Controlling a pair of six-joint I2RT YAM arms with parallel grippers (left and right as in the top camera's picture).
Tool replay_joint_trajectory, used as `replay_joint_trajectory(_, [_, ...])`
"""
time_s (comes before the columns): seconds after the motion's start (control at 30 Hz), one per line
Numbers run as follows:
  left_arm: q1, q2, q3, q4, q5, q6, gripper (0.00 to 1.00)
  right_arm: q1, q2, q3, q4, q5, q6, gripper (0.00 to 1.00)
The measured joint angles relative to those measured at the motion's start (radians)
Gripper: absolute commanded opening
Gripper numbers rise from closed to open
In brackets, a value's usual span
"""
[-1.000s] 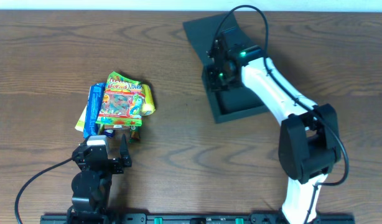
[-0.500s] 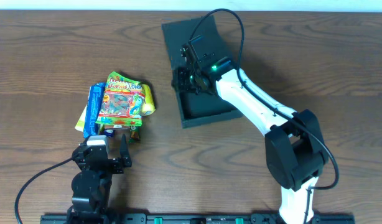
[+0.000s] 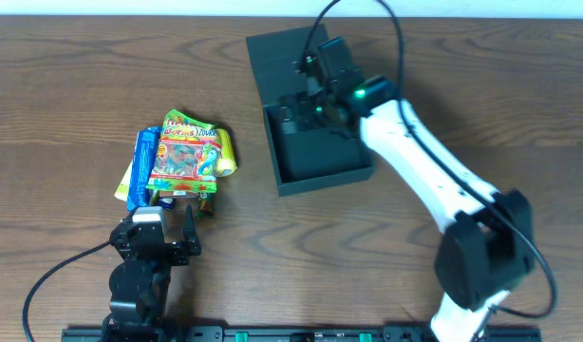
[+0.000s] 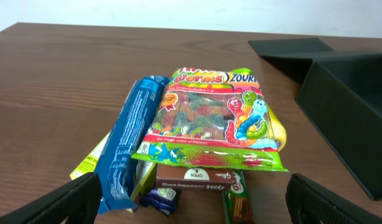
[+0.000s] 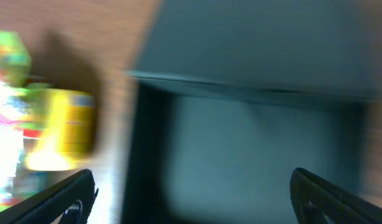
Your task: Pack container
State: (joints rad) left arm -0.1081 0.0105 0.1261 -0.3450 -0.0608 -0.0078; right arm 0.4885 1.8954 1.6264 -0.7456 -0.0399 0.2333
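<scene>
Both my claws are spread wide and hold nothing. My right claw (image 5: 191,199) hangs over the one container (image 3: 310,160), which lies open at the far middle of the table (image 3: 64,95). My left claw (image 4: 194,202) faces one snack pile (image 3: 178,157), with one gummy bag (image 4: 209,118) and one blue packet (image 4: 132,137) on top.

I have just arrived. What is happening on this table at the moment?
One of two robot arms has just moved a dark green container, which lies open with its lid flap folded back. The right gripper hangs open above the box and holds nothing; its camera picture is blurred. The left gripper is open too, facing a pile of snack packets, none of them gripped. No packet is visible inside the container.
</scene>
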Motion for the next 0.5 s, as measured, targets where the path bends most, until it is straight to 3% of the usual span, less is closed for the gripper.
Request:
replay_joint_trajectory(0.13, [0.000,0.000,0.000,0.000,0.000,0.000,0.95,-0.030,-0.010,0.002,-0.068,0.152,-0.103,0.99])
replay_joint_trajectory(0.37, [0.000,0.000,0.000,0.000,0.000,0.000,0.95,-0.095,0.085,0.001,-0.084,0.216,-0.166,0.95])
replay_joint_trajectory(0.43, [0.000,0.000,0.000,0.000,0.000,0.000,0.95,-0.111,0.106,0.000,-0.085,0.217,-0.175,0.86])
replay_joint_trajectory(0.5, [0.000,0.000,0.000,0.000,0.000,0.000,0.96,-0.124,0.121,0.000,-0.085,0.216,-0.183,0.65])
